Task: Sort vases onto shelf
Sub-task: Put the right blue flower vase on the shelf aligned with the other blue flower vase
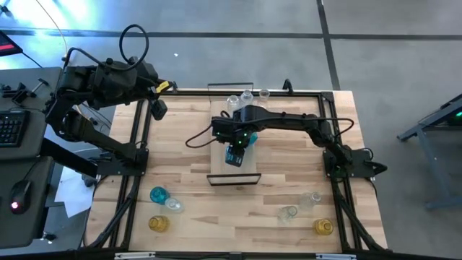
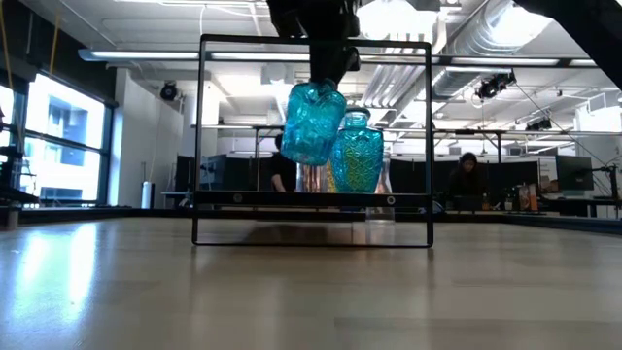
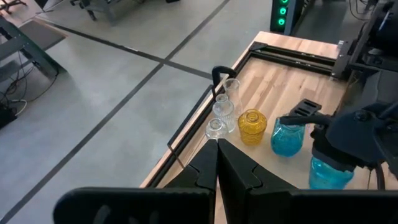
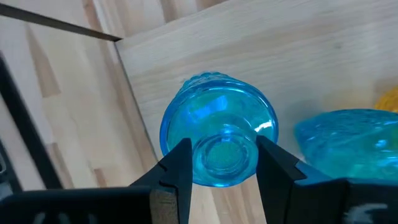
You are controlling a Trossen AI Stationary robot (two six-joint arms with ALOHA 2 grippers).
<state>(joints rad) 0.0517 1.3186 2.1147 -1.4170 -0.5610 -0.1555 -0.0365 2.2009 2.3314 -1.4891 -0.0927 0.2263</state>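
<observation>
1 teal vase [image 4: 217,134], ribbed glass, round belly, narrow neck

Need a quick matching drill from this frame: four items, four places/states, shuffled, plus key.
Items:
1. right claw
2. left claw
3. amber vase
4. teal vase off shelf

States:
A. standing on the shelf
B. shut, empty, raised over the table's far left corner
C. gripping a teal vase by its neck above the shelf
D. on the tabletop, near left

Pairs: 1-C, 2-B, 3-A, 4-D
</observation>
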